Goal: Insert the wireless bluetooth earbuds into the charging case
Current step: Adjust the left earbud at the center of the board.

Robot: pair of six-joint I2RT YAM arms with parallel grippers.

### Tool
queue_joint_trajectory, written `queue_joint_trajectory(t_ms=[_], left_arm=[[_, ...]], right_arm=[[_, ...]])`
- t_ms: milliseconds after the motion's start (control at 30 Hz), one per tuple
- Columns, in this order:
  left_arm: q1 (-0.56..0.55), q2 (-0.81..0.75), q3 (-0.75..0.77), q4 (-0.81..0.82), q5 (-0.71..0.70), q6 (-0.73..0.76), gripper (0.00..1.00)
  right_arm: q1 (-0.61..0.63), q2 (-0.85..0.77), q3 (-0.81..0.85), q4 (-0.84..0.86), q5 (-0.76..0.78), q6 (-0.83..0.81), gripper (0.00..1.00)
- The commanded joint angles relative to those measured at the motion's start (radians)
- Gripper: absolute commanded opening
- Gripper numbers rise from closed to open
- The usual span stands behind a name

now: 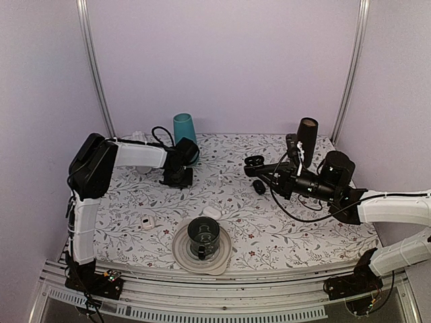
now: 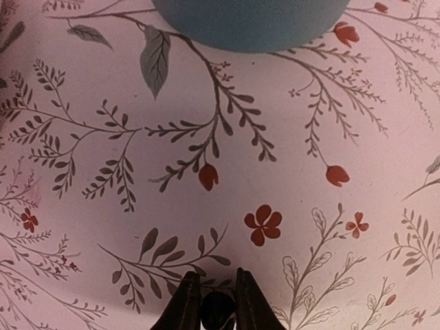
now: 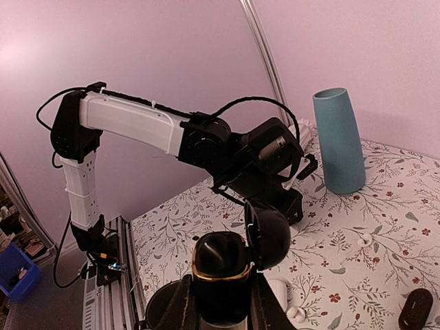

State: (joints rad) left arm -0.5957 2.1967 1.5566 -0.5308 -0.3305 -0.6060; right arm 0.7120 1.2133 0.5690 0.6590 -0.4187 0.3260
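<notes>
My left gripper [image 2: 218, 302] is shut on a tiny glossy black earbud [image 2: 218, 311] just above the flowered cloth, in front of the teal cup [image 2: 251, 20]. In the top view it [image 1: 178, 177] sits at the back left. My right gripper [image 3: 220, 302] is shut on the open black charging case [image 3: 220, 265], which has a gold rim and its lid [image 3: 269, 237] hinged up to the right. The gripper holds the case above the table's middle [image 1: 259, 186]. No earbud shows inside the case.
A second black oval pod [image 1: 254, 161] lies behind the held case and also shows in the right wrist view [image 3: 416, 309]. A black cup [image 1: 203, 235] stands on a white plate [image 1: 182, 252] at the front. There are small white pieces [image 1: 147, 222] [image 1: 211, 212], a teal cup [image 1: 184, 128] and a black cylinder [image 1: 307, 138].
</notes>
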Motion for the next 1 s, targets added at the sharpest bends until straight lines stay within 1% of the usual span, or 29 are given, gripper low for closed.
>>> queue_joint_trajectory(t_ms=[0,100,333,567,800,967], left_arm=[[-0.008,-0.023,-0.022,0.012,0.022,0.064,0.24],[-0.009,-0.027,-0.027,0.011,0.028,0.092,0.29],[-0.009,-0.038,-0.047,0.005,0.048,0.167,0.30],[-0.009,-0.032,-0.053,-0.014,0.085,0.222,0.26],[-0.009,-0.018,-0.047,-0.021,0.095,0.230,0.25],[-0.009,-0.018,-0.049,-0.021,0.095,0.237,0.19]], right_arm=[[-0.004,0.024,0.011,0.016,0.019,0.023,0.03],[-0.004,0.029,0.013,0.016,0.026,0.031,0.03],[-0.005,0.029,0.013,0.010,0.039,0.038,0.03],[-0.005,0.030,0.018,-0.001,0.051,0.036,0.03],[-0.005,0.034,0.025,-0.008,0.052,0.032,0.03],[-0.005,0.045,0.027,-0.010,0.048,0.033,0.03]])
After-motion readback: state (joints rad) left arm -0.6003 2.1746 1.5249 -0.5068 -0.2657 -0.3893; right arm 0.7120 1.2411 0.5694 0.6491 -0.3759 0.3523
